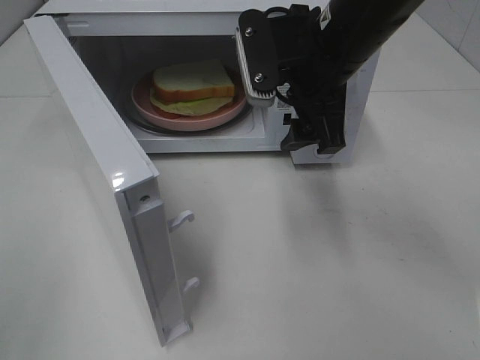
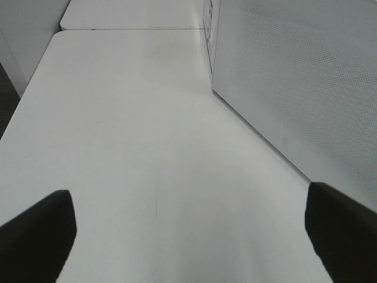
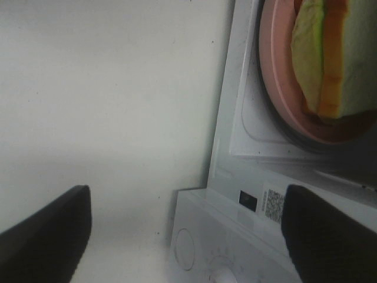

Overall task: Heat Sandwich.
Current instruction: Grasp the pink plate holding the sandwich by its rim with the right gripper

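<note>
Sandwich [image 1: 193, 84] lay on a pink plate [image 1: 144, 105] inside the open microwave [image 1: 202, 142], in the upper middle of the high view. It had white bread with a tan crust and pale green filling at its edge, and it sat well within the plate's rim. The plate rested on the round tray [image 1: 150, 126] of the oven floor. The door [image 1: 90, 150] stood wide open toward the lower left of the frame, with two white latch hooks [image 1: 184, 218] showing on its edge.

The right fingers [image 1: 255, 56] hung in front of the oven's right side, just beside the opening. They were spread wide with nothing between them, clear of sandwich and plate. In the right wrist view they framed the white table [image 1: 337, 262], the panel's dial [image 3: 221, 265] and a code sticker [image 3: 272, 203].

The left fingers [image 2: 35, 236], seen only in the left wrist view, were also spread wide and held nothing. They were low over the table, near a white dotted panel [image 2: 294, 88] of the microwave.
</note>
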